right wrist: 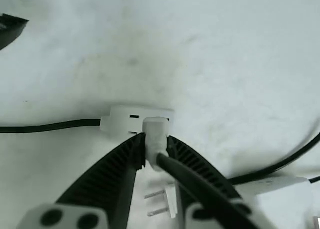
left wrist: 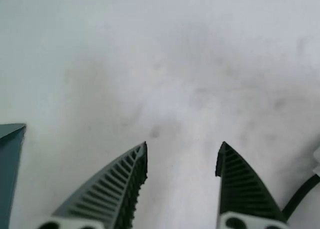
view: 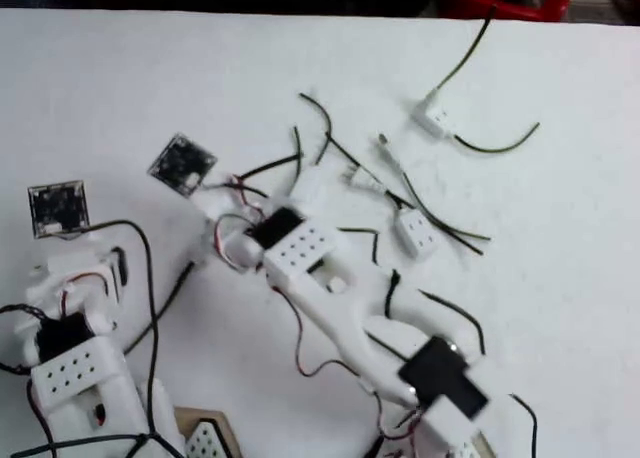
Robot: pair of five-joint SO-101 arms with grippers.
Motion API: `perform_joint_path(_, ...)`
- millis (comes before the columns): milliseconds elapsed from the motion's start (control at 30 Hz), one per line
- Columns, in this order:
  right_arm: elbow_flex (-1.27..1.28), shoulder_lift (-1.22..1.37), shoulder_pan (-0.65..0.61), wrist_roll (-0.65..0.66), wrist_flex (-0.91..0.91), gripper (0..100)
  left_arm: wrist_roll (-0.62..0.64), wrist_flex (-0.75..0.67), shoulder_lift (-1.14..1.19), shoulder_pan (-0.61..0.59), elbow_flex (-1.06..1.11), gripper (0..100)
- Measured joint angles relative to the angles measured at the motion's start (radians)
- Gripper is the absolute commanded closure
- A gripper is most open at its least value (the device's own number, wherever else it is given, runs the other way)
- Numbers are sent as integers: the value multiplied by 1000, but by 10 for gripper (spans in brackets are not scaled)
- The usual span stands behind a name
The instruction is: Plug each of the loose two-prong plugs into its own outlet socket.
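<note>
Pinching white plug (right wrist: 154, 139) against outlet socket (right wrist: 125, 122), right jaws risk misaligned push sliding loose socket across tabletop (right wrist: 225, 64). Left jaws open, empty.

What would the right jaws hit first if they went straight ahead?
Probably the white outlet socket, just ahead of the plug they hold; the gap between them is hard to judge.
</note>
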Motion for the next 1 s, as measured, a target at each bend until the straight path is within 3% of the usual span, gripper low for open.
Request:
perform_joint_path(433, -338, 253, 28, 0, 207, 981, 0, -3, 0, -5, 0, 775)
perform_joint_path(1000, -445, 318, 40, 0, 342, 981, 0, -3, 0, -5, 0, 775)
